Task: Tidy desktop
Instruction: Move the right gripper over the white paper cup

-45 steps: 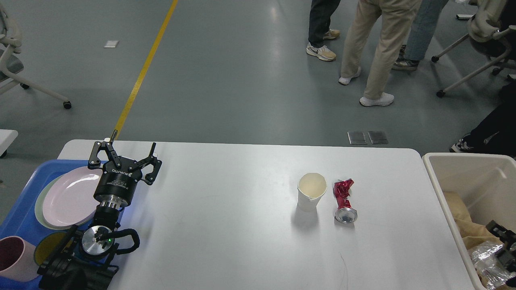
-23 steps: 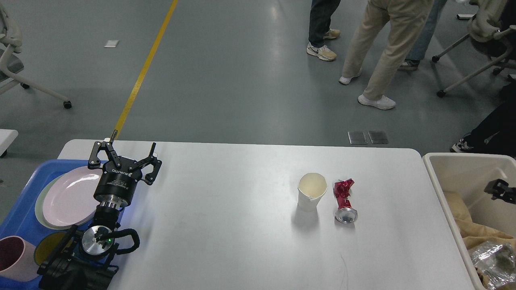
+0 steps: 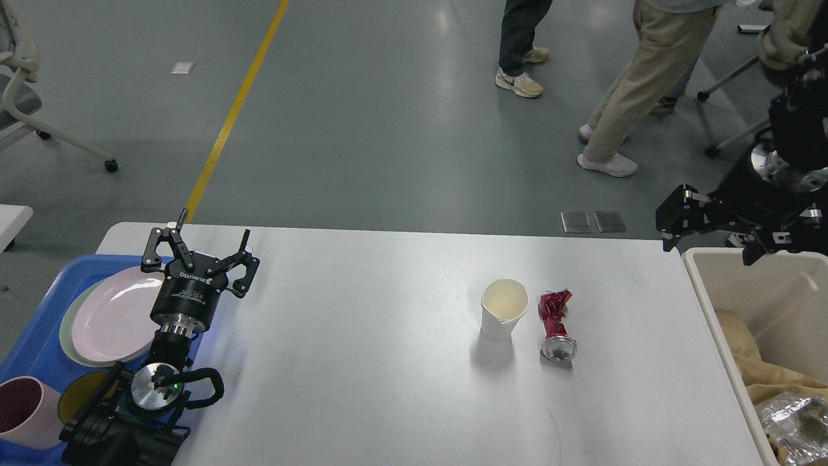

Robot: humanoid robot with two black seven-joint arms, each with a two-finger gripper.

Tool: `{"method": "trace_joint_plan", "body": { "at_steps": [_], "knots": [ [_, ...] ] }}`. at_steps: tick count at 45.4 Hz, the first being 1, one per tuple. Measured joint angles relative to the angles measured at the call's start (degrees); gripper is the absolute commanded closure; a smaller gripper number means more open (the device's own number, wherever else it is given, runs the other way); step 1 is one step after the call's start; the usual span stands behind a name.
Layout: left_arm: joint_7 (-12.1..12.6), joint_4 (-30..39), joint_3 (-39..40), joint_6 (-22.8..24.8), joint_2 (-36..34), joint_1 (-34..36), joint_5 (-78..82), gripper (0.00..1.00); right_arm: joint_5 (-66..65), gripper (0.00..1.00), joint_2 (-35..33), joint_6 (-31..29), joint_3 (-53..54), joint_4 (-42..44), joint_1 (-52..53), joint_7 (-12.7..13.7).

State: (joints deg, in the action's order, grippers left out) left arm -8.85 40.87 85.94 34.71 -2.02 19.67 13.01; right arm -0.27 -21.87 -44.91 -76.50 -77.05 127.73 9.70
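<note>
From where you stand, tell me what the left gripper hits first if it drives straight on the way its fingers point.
The left gripper points toward the far edge of the desktop. Nothing stands in that line on the tabletop; past the edge is only open floor. Its height above the surface is hard to judge, so treat that as likely.

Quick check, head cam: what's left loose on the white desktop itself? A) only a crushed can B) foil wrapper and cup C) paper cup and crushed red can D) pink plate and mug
C: a white paper cup stands beside a crushed red can on the desktop; the plates sit in the blue tray.
</note>
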Motion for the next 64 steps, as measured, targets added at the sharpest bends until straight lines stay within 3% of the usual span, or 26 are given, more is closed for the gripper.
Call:
{"method": "trace_joint_plan", "body": {
  "at_steps": [6, 14, 31, 39, 47, 64],
  "knots": [
    [0.00, 0.00, 0.00, 0.00, 0.00, 0.00, 0.00, 0.03, 2.48, 0.00, 0.76, 0.74, 0.53, -9.55, 10.14, 0.05],
    [-0.01, 0.00, 0.00, 0.00, 0.00, 0.00, 0.00, 0.03, 3.42, 0.00, 4.45, 6.56, 1.13, -21.37, 19.60, -0.04],
    [-0.05, 0.00, 0.01, 0.00, 0.00, 0.00, 0.00, 0.03, 3.52, 0.00, 5.74, 9.18, 2.91, -21.27, 16.46, -0.27],
    [-0.04, 0.00, 0.02, 0.00, 0.00, 0.01, 0.00, 0.03, 3.58, 0.00, 6.15, 11.15, 8.80, -17.01, 8.61, -0.26],
    [-0.04, 0.00, 0.02, 0.00, 0.00, 0.02, 0.00, 0.03, 3.59, 0.00, 7.08, 13.89, 14.73, -6.83, -3.19, 0.03],
    [0.06, 0.00, 0.02, 0.00, 0.00, 0.03, 0.00, 0.03, 3.34, 0.00, 18.73, 19.24, 18.18, 19.06, -30.92, 0.24]
  ]
}}
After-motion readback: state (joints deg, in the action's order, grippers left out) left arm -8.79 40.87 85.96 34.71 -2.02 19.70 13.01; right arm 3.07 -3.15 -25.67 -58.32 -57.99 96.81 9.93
